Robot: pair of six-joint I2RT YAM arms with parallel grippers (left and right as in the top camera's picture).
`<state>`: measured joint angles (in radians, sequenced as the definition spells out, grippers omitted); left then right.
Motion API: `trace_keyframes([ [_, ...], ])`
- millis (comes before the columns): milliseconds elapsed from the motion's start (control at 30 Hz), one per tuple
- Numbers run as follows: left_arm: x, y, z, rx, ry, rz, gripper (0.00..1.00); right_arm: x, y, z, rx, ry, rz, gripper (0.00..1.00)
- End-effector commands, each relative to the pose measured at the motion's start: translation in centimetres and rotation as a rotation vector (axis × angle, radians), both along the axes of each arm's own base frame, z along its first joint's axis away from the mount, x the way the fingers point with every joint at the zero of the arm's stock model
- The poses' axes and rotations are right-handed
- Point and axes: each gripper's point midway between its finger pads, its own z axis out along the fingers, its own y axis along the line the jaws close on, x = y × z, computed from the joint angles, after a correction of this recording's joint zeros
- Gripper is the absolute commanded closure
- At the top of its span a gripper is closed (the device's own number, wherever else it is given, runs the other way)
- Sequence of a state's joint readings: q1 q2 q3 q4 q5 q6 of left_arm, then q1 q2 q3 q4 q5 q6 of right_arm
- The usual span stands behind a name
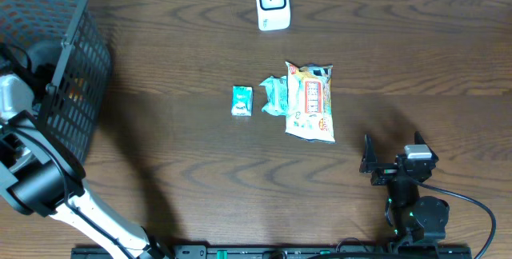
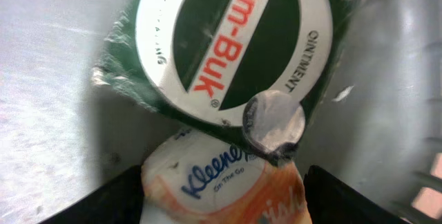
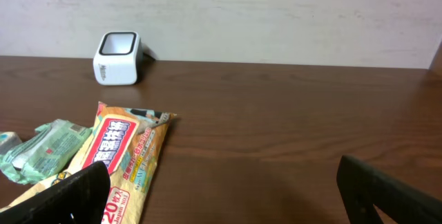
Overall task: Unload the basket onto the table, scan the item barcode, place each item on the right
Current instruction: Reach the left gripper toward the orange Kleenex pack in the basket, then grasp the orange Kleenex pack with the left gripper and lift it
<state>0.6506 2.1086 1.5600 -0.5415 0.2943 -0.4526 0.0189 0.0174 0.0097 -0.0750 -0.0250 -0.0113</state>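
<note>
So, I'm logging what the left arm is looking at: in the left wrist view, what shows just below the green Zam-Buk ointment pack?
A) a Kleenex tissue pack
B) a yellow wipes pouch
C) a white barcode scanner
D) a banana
A: the Kleenex tissue pack, its blue logo readable, shows right below the Zam-Buk ointment pack.

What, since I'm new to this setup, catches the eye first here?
The black mesh basket at the table's left, with the left arm bent into it. Mid-table lies a yellow packet, the white scanner beyond it. A green Zam-Buk pack and a Kleenex pack fill the left wrist view.
</note>
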Motion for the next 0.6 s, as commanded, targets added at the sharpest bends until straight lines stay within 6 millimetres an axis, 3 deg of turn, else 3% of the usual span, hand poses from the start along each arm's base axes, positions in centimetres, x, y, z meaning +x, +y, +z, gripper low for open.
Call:
trace_keyframes([
  [0,0.1,-1.4,-2.6,-0.057,0.038,-0.013,0.36,0.0,0.0,-0.1,0.002,0.002,-0.001,0.01],
  [133,-0.4,-1.4,-3.6,-0.057,0.071,-0.007,0.68,0.0,0.0,-0.1,0.002,0.002,-0.001,0.01],
  [300,-1.1,-1.0,-3.8,-0.039,0.104,0.008,0.92,0.0,0.0,-0.1,0.002,0.002,-0.001,0.01],
  [467,-1.6,-0.7,-3.6,-0.046,0.112,0.02,0.93,0.0,0.0,-0.1,0.002,0.002,-0.001,0.01],
  [567,-1.7,-0.3,-2.4,-0.034,0.094,0.028,0.93,0.0,0.0,-0.1,0.002,0.002,-0.001,0.01],
])
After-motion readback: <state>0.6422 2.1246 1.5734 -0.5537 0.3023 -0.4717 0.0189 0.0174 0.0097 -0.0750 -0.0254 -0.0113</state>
